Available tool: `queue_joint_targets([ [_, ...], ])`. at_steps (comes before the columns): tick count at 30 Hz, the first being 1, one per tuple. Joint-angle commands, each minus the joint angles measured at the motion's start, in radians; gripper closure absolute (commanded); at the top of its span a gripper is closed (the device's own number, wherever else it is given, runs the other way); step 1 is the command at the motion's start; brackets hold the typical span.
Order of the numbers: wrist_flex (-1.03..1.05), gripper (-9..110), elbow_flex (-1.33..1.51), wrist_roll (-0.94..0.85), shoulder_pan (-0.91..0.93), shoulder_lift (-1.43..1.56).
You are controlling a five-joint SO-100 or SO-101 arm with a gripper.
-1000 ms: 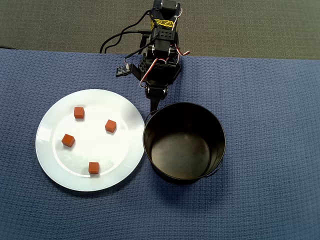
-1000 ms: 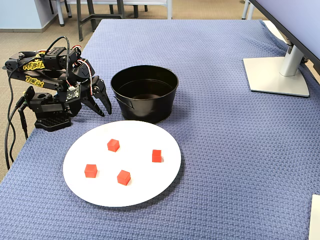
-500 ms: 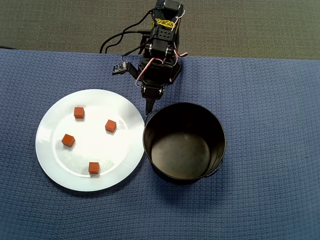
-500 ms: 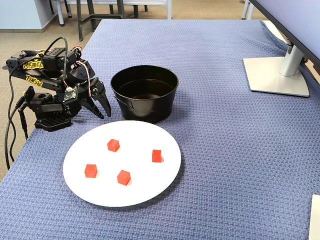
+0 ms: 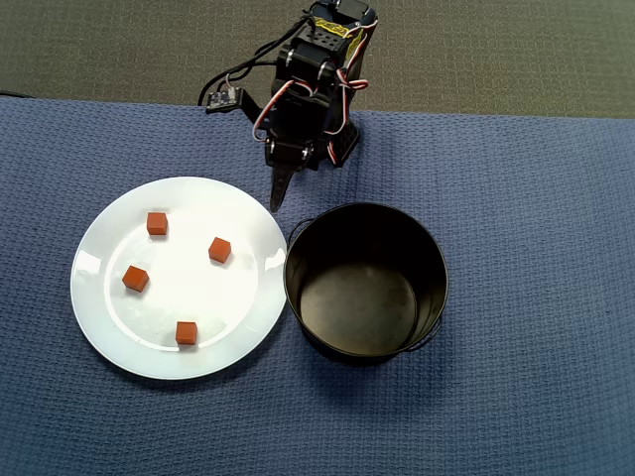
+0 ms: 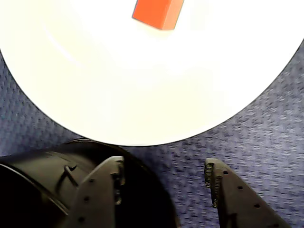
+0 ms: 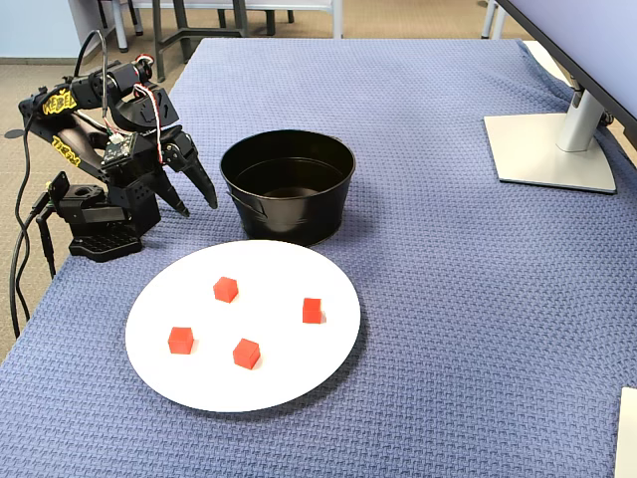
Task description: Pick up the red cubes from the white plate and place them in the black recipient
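While raised off the blue-clothed worktop at the left of the fixed view, arm folded over its base, forearm tipped down toward the plate's far edge. Hand hanging in the air just beyond the white plate and just left of the black recipient, touching neither. Fingers spread apart in the wrist view, nothing between them but cloth, the plate's rim ahead and the pot's wall by the left finger.

Seen from overhead, left to right: white plate lying flat, holding all four red cubes, spaced apart in a loose ring, none touching another, none at the rim. Next, hand pointing down over the plate's upper right rim. Then black recipient standing upright, just beside the plate, bare inside with only the flat bottom showing. Farther right in the fixed view, grey monitor stand resting on the cloth, well apart from everything else.
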Motion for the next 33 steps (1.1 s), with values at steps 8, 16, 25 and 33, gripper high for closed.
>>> queue_joint_targets([
  [8,-0.193,79,-0.308,-0.046,0.193,-0.667],
  [16,-0.259,77,-0.391,-0.064,0.250,-0.904],
  [25,-0.298,78,-0.463,-0.061,0.288,-1.032],
  [33,-0.371,80,-0.457,-0.057,0.282,-1.055],
])
